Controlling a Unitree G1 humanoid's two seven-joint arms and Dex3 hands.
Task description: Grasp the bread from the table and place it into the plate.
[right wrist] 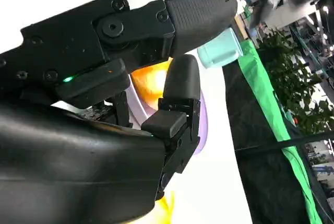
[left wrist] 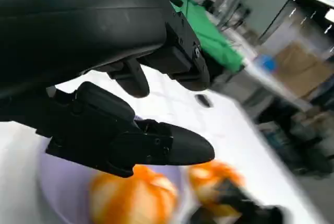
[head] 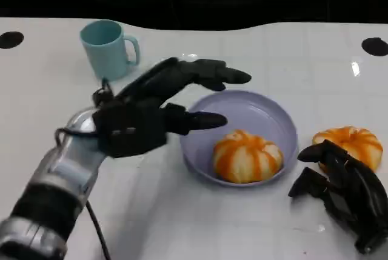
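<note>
An orange-and-white striped bread roll [head: 247, 156] lies inside the lavender plate [head: 267, 111] at the table's middle. A second striped roll [head: 351, 143] lies on the table to the plate's right. My left hand [head: 157, 111] hovers over the plate's left rim with fingers spread and nothing in them. The left wrist view shows that hand [left wrist: 130, 130] above the roll [left wrist: 133, 198] in the plate [left wrist: 52, 182]. My right hand [head: 345, 190] rests on the table just in front of the second roll, fingers loosely apart, holding nothing. The right wrist view shows my right hand [right wrist: 172, 51] and a roll [right wrist: 151, 80] beyond its fingers.
A light teal mug [head: 109, 48] stands at the back left of the white table [head: 182, 223]; it also shows in the right wrist view as the mug [right wrist: 222, 49]. Two black round marks sit at the table's far corners. The table's far edge meets a dark background.
</note>
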